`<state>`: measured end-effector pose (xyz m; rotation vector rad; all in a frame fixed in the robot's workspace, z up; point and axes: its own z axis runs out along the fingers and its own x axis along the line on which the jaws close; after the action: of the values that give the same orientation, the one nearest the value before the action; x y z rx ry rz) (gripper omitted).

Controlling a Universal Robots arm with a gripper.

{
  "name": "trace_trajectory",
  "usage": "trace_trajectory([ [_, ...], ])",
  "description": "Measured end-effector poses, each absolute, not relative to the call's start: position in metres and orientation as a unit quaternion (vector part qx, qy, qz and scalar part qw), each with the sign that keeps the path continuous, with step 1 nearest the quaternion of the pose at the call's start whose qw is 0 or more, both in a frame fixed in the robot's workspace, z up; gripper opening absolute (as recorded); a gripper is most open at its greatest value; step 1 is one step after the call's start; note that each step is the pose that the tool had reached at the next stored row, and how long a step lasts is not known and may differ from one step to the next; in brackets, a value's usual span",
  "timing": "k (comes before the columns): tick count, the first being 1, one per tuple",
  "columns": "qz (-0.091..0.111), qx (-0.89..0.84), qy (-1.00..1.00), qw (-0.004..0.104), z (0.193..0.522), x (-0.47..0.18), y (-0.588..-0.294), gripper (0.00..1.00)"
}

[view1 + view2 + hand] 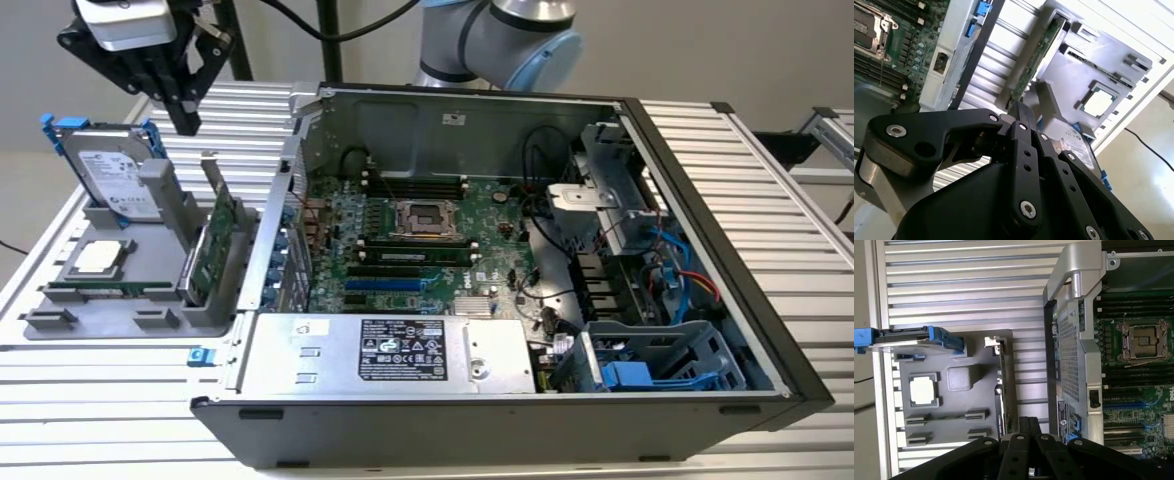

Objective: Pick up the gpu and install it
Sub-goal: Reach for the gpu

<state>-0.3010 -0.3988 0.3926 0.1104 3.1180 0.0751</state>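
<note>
Gripper (1022,107) first — jaws pinched together on nothing, hanging above the gpu (211,245), which stands on edge in the grey holder (80,300) at the exterior view's left. We reckon it's light, stiff, fragile — grab the bare top edge, not the components.

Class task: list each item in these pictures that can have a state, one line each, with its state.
Black robot pincer: shut, empty, above the holder.
Green flat gpu card: standing on edge in the grey plastic holder, not gripped.
Silver white-labelled hard drive in blue frame: upright in the holder.
Square silver processor chip: lying flat in the holder.
Dark metal computer case: side open, interior exposed.
</note>
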Motion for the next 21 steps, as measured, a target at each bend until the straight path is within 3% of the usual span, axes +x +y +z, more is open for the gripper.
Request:
trace_trajectory([
  [21,0.024,0.035,0.999,0.01,0.393,-0.324,-0.399,0.0],
])
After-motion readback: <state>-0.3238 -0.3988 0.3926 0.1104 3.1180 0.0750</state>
